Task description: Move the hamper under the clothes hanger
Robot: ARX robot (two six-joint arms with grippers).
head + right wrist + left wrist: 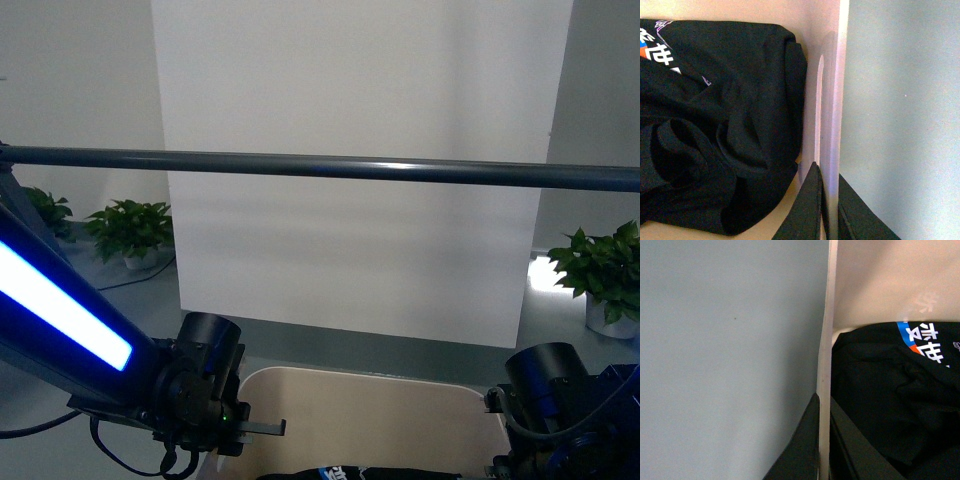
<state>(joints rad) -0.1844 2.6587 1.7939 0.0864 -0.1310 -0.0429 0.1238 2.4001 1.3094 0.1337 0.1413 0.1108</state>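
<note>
hamper [380, 420]: stiff, smooth plastic tub, probably light, holding soft black clothes [730, 125], sits low between the arms, near the hanger [320, 165]; left claw [823, 399] and right claw [827, 172] each pinch a side rim, likely the best hold, though slippery.

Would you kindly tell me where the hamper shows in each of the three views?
Front view: the hamper sits at the bottom centre of the picture.
Left wrist view: its rim splits the picture, with clothing on one side.
Right wrist view: its rim splits the picture likewise.
Shared landmark: the black printed garment lying inside it.
</note>
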